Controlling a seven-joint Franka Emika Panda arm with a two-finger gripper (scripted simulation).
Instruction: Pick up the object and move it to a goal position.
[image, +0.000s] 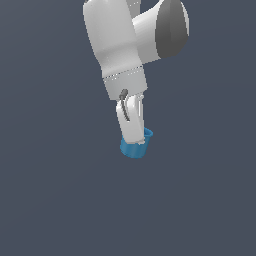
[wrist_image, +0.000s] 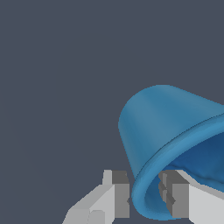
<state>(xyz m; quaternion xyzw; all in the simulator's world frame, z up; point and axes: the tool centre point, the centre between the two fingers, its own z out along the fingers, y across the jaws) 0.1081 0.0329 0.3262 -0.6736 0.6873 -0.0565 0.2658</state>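
The gripper is pinching the blue cup's rim, one finger sitting inside the cup, which is tilting.

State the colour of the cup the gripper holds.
Bright blue, plain, no pattern. The cup shows best in the wrist view, its rim pinched in the gripper.

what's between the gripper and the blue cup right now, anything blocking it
Nothing visible. The gripper already pinches the blue cup by its wall, one finger outside the rim and one inside. No goal marker shows, so the path there cannot be judged.
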